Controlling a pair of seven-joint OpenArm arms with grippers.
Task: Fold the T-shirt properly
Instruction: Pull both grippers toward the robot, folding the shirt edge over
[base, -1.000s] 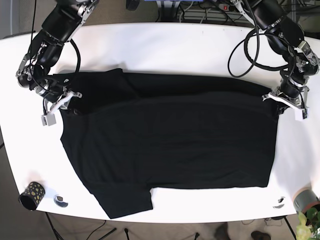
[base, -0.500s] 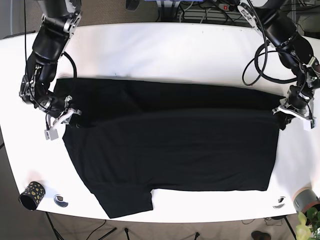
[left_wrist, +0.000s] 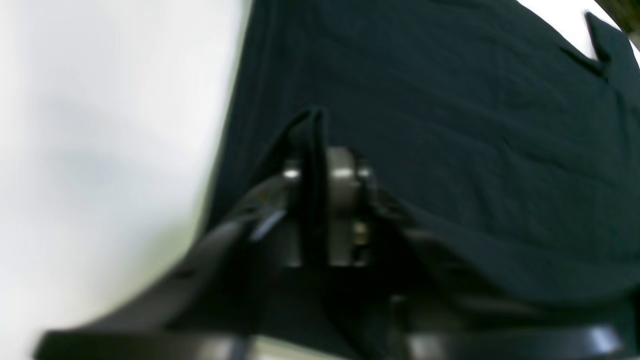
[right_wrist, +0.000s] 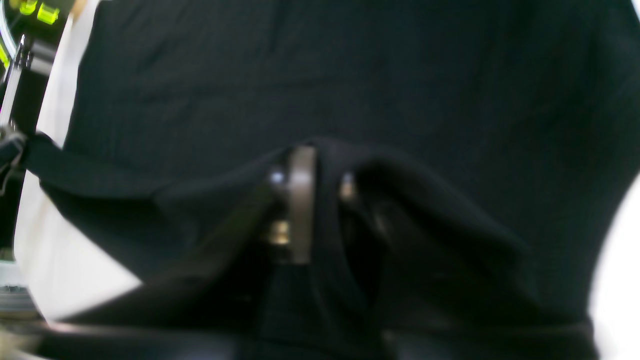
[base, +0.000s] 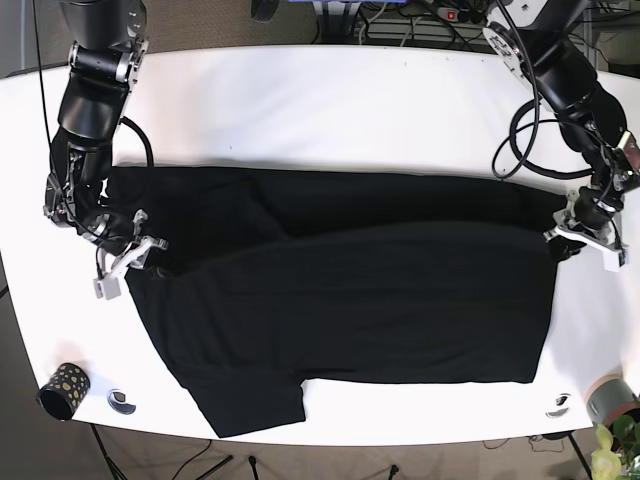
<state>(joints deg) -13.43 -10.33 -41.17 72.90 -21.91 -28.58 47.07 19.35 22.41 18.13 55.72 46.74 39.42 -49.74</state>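
Observation:
A black T-shirt (base: 340, 300) lies spread on the white table (base: 330, 110), its upper part folded down over the body. My left gripper (base: 575, 238) is at the shirt's right edge, starting to open on a pinch of black cloth (left_wrist: 312, 150). My right gripper (base: 135, 255) is at the shirt's left edge, shut on a fold of cloth (right_wrist: 325, 165). A sleeve (base: 250, 400) sticks out at the bottom left. Both wrist views are blurred.
A dark patterned cup (base: 62, 390) and a small round object (base: 121, 402) sit at the front left corner. Another small object (base: 558, 405) and a grey cup (base: 610, 400) are at the front right, beside a plant (base: 615, 450). Cables lie behind the table.
Both grippers have moved toward the table's front with the shirt's edges, drawing the folded top layer further down over the body. The arms have reached further out.

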